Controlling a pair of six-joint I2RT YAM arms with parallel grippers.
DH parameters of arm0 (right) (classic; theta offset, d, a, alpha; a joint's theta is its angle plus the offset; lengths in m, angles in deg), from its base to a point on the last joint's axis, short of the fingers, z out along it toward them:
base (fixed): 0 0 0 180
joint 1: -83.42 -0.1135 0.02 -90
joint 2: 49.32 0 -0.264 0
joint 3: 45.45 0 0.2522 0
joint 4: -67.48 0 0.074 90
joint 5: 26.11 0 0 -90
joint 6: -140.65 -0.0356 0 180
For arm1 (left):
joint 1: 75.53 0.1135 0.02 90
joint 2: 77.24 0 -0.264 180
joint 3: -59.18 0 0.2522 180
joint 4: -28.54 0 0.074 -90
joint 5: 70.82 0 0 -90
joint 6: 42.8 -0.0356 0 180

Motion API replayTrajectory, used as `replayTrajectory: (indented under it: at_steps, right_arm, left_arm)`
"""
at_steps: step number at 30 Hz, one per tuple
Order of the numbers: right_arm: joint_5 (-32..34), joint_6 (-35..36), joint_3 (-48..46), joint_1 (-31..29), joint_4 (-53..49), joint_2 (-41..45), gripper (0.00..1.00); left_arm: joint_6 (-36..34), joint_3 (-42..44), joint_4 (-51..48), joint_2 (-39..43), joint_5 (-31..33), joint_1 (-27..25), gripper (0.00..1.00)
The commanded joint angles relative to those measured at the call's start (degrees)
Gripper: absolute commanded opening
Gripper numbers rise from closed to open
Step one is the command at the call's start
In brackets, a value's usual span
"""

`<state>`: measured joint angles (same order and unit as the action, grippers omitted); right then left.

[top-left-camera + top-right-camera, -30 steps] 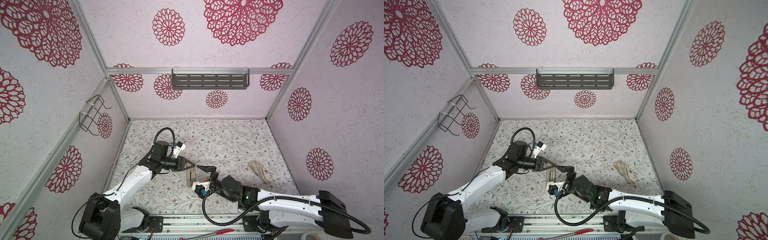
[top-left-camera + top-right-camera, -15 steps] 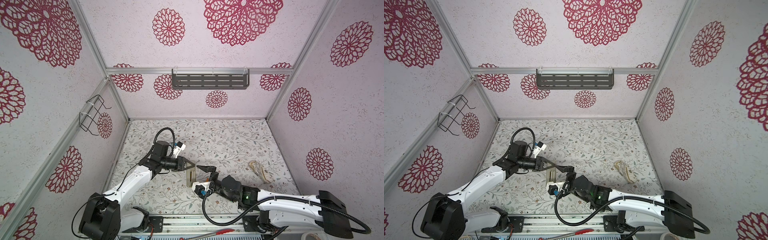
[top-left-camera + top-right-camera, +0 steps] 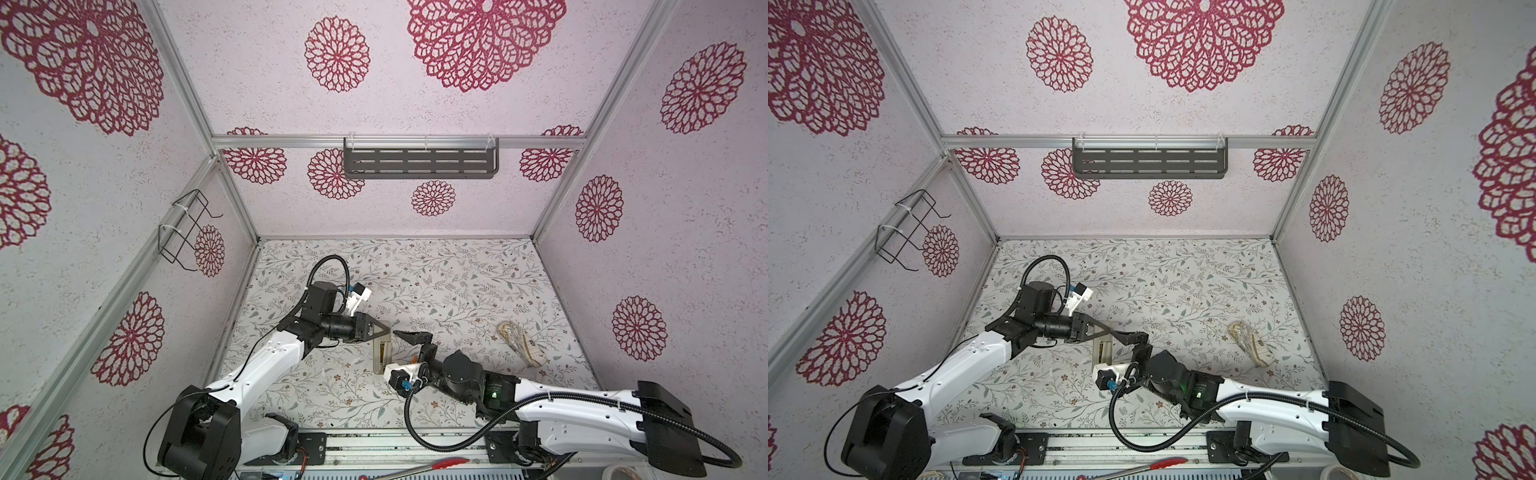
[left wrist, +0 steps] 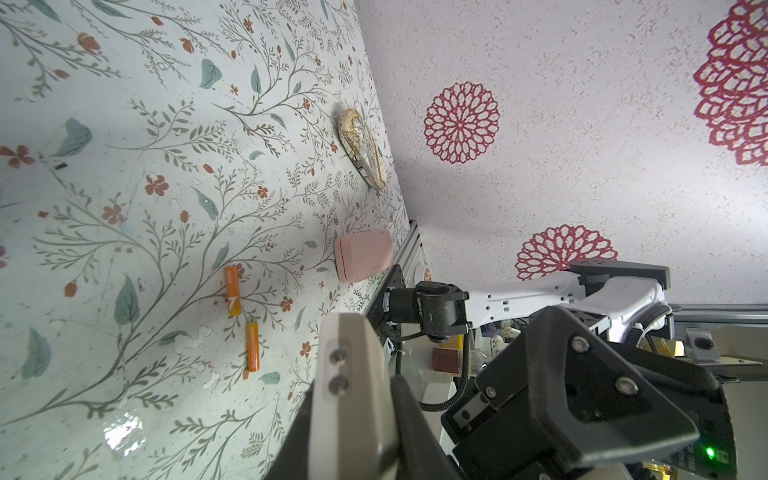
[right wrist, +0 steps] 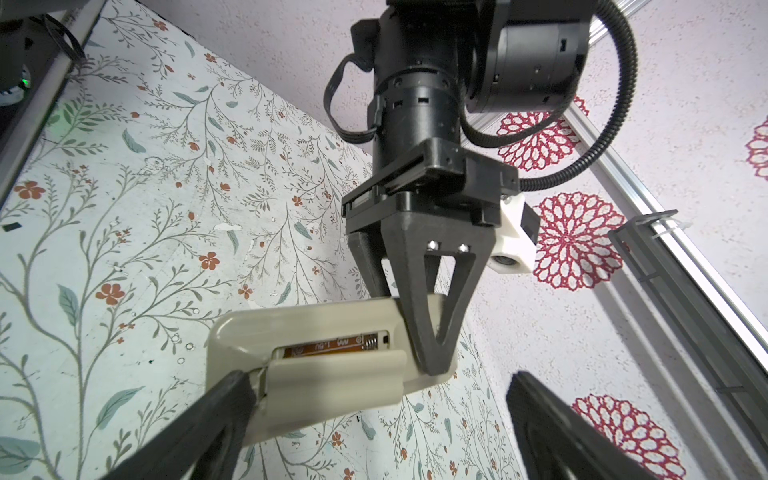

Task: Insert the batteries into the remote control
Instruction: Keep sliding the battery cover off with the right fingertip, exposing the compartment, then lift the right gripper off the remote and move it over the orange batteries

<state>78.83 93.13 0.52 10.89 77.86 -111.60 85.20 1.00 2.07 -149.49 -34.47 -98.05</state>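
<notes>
light: bright, even | shadows: soft | glare: floor spot | edges: wide-angle distortion

White arms [image 3: 270,357], black joints [image 3: 461,370], ribbed cables [image 5: 557,176], triangular black left claw [image 3: 384,331].

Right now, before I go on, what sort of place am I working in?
Most likely a purpose-built robot test cell, not a real room: papered wall panels set in aluminium framing, a floral-print tabletop, and the left arm and right arm mounted on a metal rail.

Matt beige plastic remote control [image 5: 316,322], smooth orange batteries [image 4: 232,297], faintly glossy tabletop [image 4: 124,137], rough-textured walls [image 4: 582,62].
</notes>
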Motion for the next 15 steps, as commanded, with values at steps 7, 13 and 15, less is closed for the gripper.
replayTrajectory:
  at_steps: [7,13,15]
  right_arm:
    - [1.56,-0.34,1.53,1.24,1.26,-1.56,0.99]
    - [0.94,-2.23,1.63,2.97,0.84,-2.31,0.99]
    - [1.15,-3.11,1.78,3.87,0.74,-2.67,0.99]
  left_arm:
    - [0.41,-0.66,1.81,-1.20,0.01,2.66,0.00]
    - [0.25,-1.10,0.68,-3.21,1.22,5.08,0.00]
    - [0.13,-1.06,0.19,-3.76,1.93,6.05,0.00]
